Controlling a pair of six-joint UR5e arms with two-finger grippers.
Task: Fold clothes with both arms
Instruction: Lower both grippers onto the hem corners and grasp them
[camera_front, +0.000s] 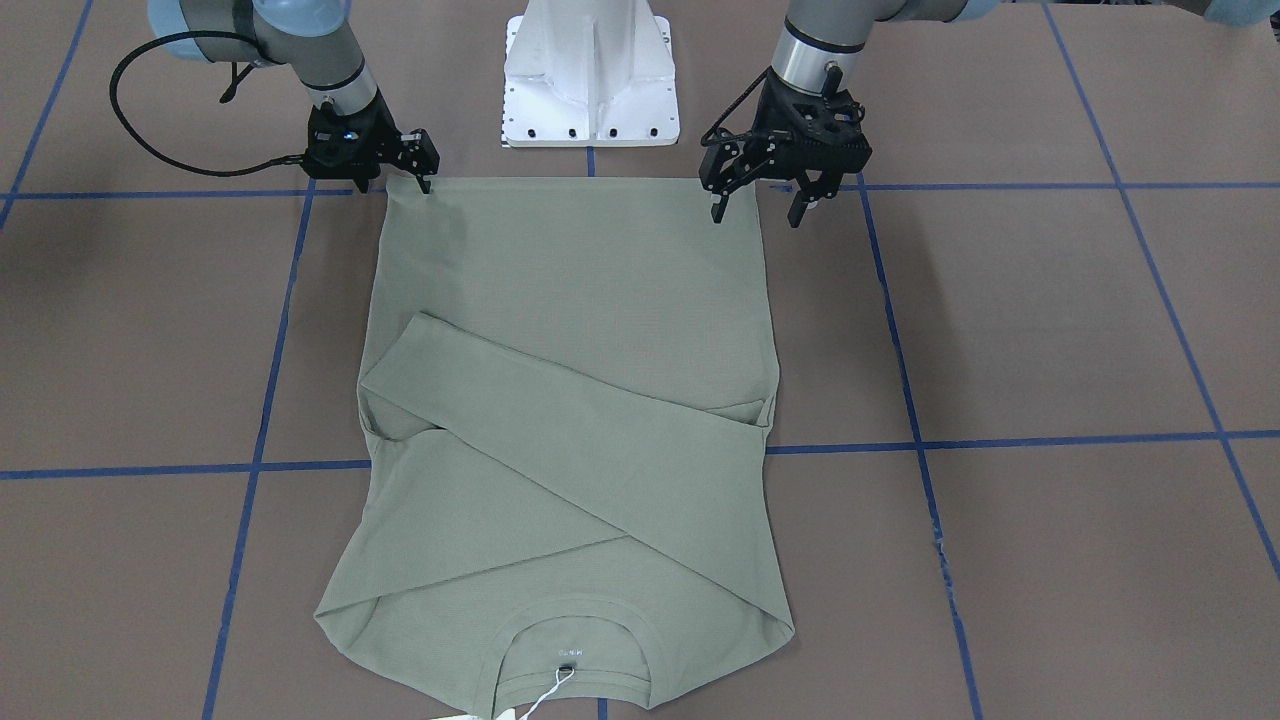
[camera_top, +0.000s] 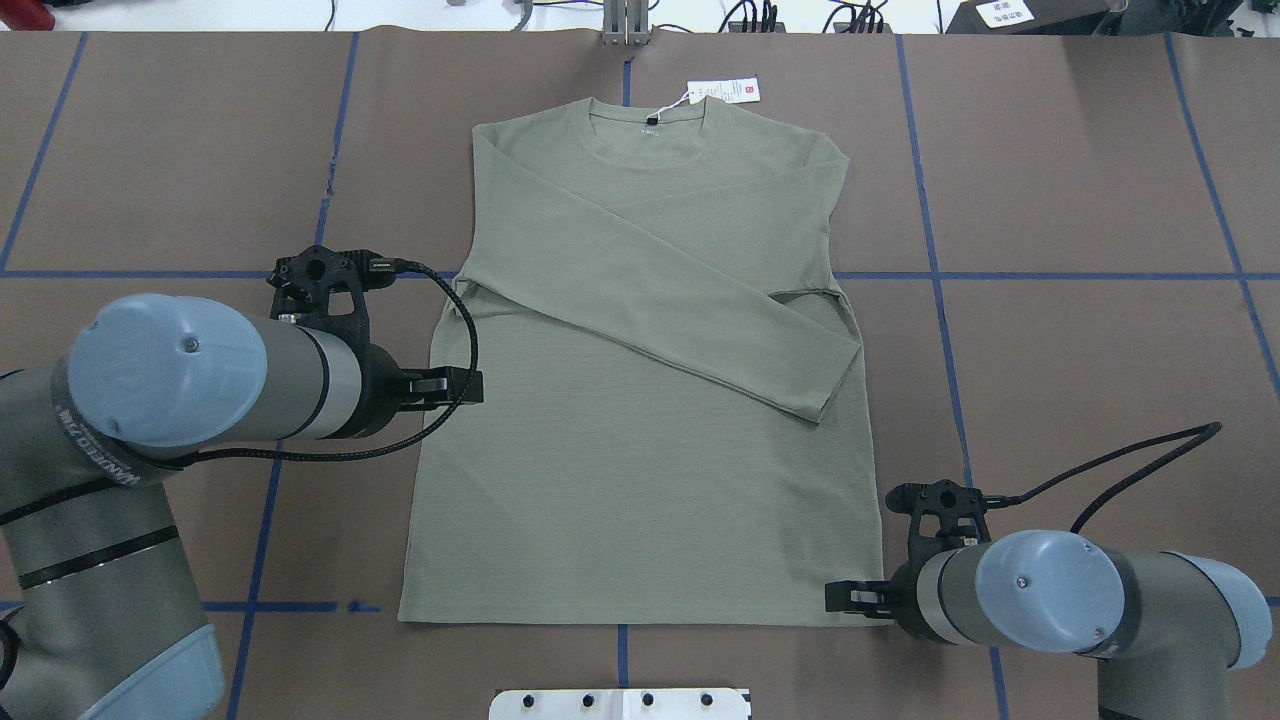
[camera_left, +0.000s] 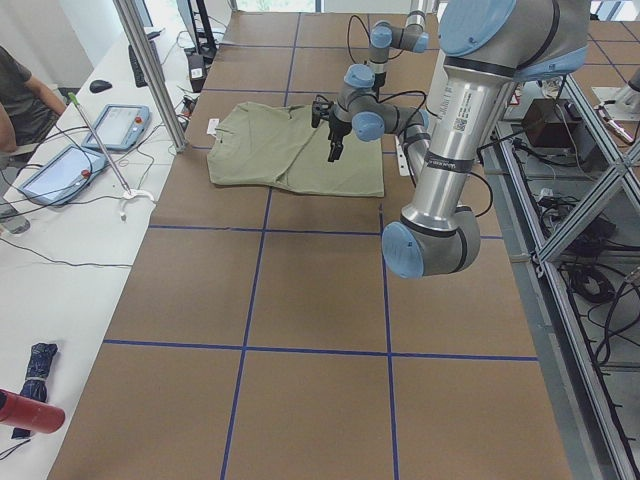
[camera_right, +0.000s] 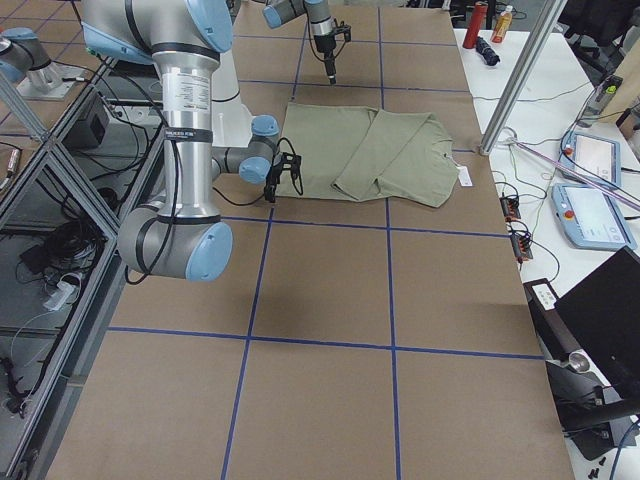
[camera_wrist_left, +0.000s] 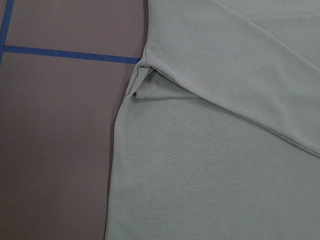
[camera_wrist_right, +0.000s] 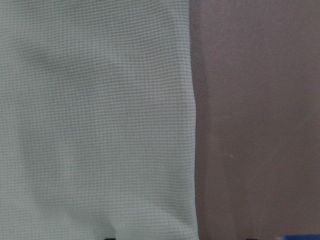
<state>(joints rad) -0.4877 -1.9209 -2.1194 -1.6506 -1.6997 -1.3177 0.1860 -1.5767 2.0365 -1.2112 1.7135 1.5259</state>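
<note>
- Shirt (camera_front: 570, 290) lies flat on the bench (camera_front: 1050, 320), sleeves crossed.
- Left end effector (camera_front: 758, 208) hangs open over the shirt's side edge, seemingly ready to pinch.
- Right end effector (camera_front: 425, 178) sits at a hem corner, still open.

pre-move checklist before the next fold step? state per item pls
1. Sleeves folded in across the shirt: ok, both cross the body.
2. Hem straight and flat: ok.
3. Right gripper down at its hem corner: ok.
4. Right gripper has cloth pinched: not yet.
5. Left gripper on the cloth: not ok. It is open and raised above the shirt's side edge, holding nothing.
6. Hang tag out of the fold: ok for now. It lies on the table beyond the collar.
</note>
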